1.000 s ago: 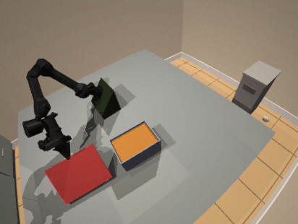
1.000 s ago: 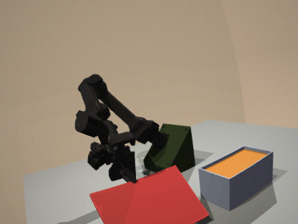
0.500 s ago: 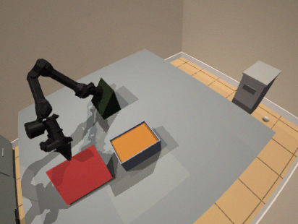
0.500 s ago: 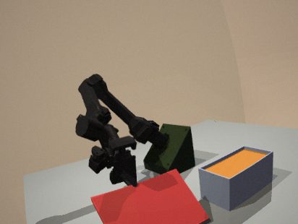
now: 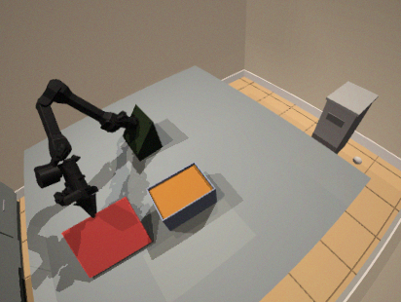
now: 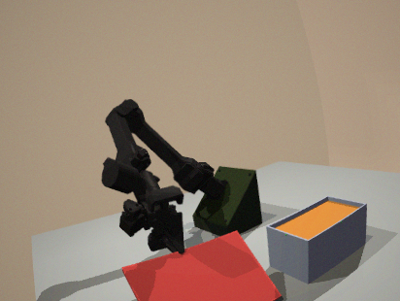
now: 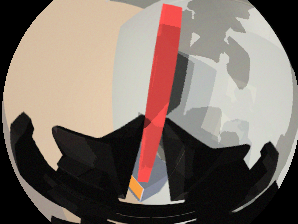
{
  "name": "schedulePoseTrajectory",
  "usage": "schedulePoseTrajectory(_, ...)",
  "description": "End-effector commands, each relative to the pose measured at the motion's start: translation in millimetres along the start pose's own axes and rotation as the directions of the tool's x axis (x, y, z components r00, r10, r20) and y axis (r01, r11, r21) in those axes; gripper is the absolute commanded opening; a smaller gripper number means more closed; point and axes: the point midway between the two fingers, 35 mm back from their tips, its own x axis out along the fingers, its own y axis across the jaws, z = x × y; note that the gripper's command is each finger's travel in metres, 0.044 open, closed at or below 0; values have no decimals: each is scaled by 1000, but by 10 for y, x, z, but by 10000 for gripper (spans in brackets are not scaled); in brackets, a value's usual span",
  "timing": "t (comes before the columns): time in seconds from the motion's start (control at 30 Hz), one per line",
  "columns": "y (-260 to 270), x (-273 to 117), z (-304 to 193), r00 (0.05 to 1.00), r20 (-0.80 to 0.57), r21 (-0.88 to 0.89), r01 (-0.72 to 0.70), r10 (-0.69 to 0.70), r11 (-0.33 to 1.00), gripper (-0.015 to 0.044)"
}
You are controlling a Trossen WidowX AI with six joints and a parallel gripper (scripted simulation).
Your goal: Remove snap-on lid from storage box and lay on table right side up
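The lid (image 5: 107, 241) (image 6: 199, 274) (image 7: 164, 60) is a flat red panel. It hangs tilted above the table (image 5: 273, 161), smooth red face toward the top and exterior views; its underside is hidden. My gripper (image 5: 93, 214) (image 6: 182, 251) (image 7: 153, 120) is shut on the lid at one edge, and the wrist view shows the lid as a narrow strip between the fingers. The storage box (image 5: 192, 210) (image 6: 288, 254) (image 7: 156, 181) stands upright and open, blue-grey with orange showing inside. It is beside the lid and apart from it, to its right in the top and exterior views.
A dark green wedge-shaped block (image 5: 144, 133) (image 6: 238, 199) stands behind the lid and box, at the base end of my arm. A grey cabinet (image 5: 341, 117) and a small white ball (image 5: 357, 160) are beyond the table's right edge. Another grey cabinet (image 5: 7, 219) is at the far left.
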Motion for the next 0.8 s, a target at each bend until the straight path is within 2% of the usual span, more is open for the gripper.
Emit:
schedulePoseTrajectory(0.0,-76,46,-20,1000,-5,2,15,-15,1000,0)
schedulePoseTrajectory(0.77,-219,161,-22,1000,-5,1,15,-15,1000,0)
